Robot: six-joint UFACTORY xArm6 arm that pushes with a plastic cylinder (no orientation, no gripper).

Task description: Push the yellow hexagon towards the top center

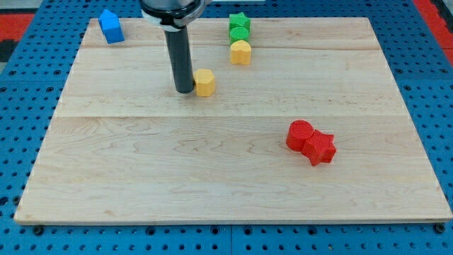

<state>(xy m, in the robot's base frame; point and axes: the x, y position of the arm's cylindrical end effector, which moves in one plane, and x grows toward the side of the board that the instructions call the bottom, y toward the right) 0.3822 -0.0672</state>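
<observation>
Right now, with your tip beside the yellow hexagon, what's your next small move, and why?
Probably slide my tip around to the bottom side of the yellow hexagon. It sits against that block's left side in the view, so pushing now would send it rightward, not toward the board's top centre.
</observation>
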